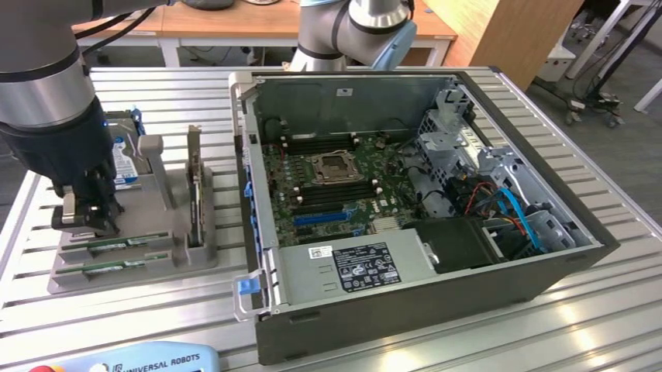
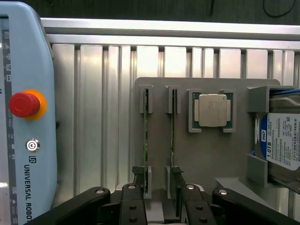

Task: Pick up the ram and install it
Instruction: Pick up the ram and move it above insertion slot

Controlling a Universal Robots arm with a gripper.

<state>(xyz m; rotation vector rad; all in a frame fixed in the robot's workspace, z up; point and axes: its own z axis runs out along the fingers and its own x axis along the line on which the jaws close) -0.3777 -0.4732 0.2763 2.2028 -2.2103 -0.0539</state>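
Note:
Two ram sticks stand on edge in slots of a grey holder (image 2: 211, 154): one ram (image 2: 146, 136) and a second ram (image 2: 172, 131) beside it. In the exterior view the same ram sticks (image 1: 116, 243) lie at the front of the holder (image 1: 155, 267). My gripper (image 1: 85, 225) hangs just above that end of the holder. In the wrist view the gripper (image 2: 159, 199) is open, its dark fingers (image 2: 139, 201) apart over the near ends of both sticks, holding nothing. The open computer case (image 1: 414, 294) shows its motherboard (image 1: 331, 186).
The holder also carries a square silver processor (image 2: 213, 110), a blue-labelled hard drive (image 2: 281, 140) and an upright expansion card (image 1: 194, 178). A teach pendant (image 2: 23, 117) with a red stop button lies beside the holder. The case wall (image 1: 248, 194) stands close to the holder.

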